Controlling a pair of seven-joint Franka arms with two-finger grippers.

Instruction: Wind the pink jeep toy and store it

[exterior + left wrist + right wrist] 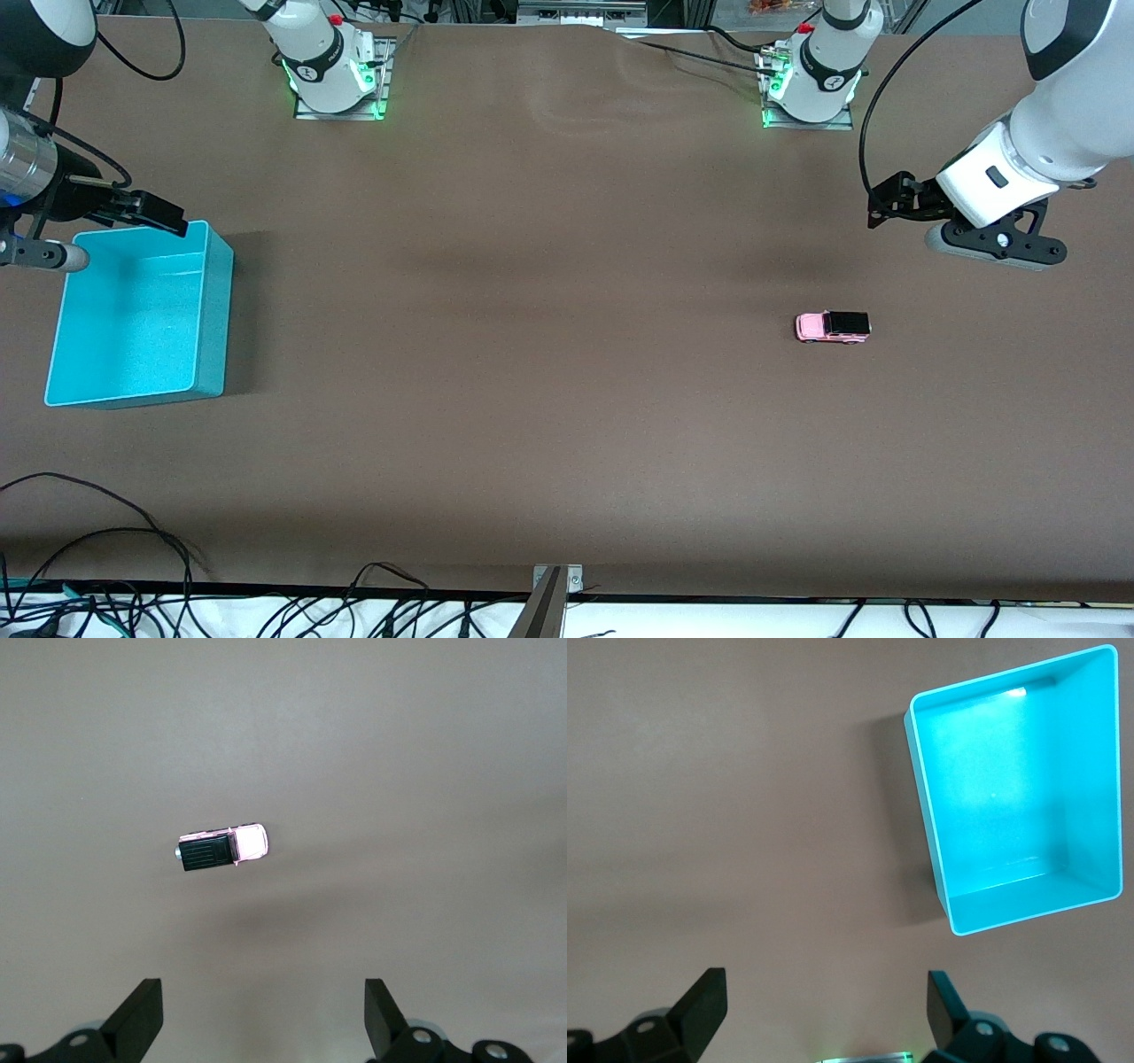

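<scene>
The pink jeep toy (pixel 833 326) (pixel 222 847), tiny, with a black roof, stands on its wheels on the brown table toward the left arm's end. My left gripper (pixel 886 200) (pixel 263 992) hangs open in the air above the table, off to one side of the jeep, with nothing between its fingers. The turquoise bin (pixel 215 301) (pixel 925 815) sits empty at the right arm's end. My right gripper (pixel 162 213) (pixel 827 988) hovers open and empty over the bin's farther rim.
The two arm bases (pixel 337 75) (pixel 811 84) stand along the table's farther edge. Loose cables (pixel 133 567) lie along the edge nearest the front camera. Bare brown table (pixel 532 354) spreads between the bin and the jeep.
</scene>
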